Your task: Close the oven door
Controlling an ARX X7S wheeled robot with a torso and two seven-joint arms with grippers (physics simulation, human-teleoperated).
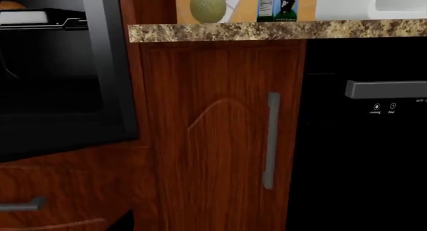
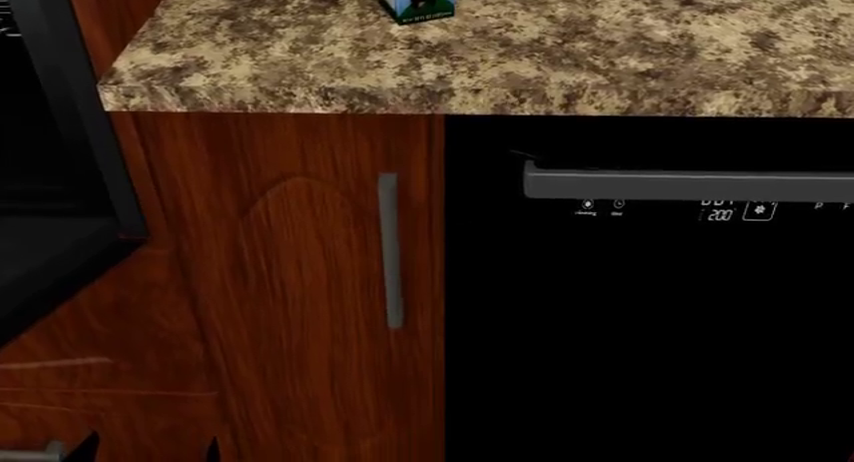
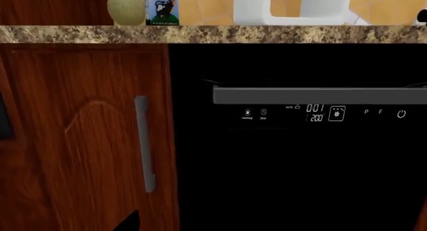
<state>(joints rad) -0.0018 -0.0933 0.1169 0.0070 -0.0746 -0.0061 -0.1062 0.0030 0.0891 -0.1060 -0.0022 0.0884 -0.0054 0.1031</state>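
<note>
We cannot tell how our jaws stand: neither wrist view shows them, and in the head view only two dark tips poke up at the bottom edge, too little to read.

The oven door (image 2: pixel 60 162) hangs open at the far left of the head view, its black frame running down and across to a corner, with the dark cavity behind it. In the left wrist view the same oven door (image 1: pixel 110 66) frames that cavity, where a rack (image 1: pixel 47 21) shows (its load is too cropped to name).

Just beside it stands a red-brown cabinet door (image 2: pixel 307 302) with an upright grey handle (image 2: pixel 390 252). Right of that is a black appliance front (image 2: pixel 641 322) with a grey bar (image 2: pixel 687 185) and a white "200".

Above, on the speckled countertop (image 2: pixel 561 52), a milk carton (image 3: pixel 162 7) stands next to a melon (image 3: pixel 126 8).
</note>
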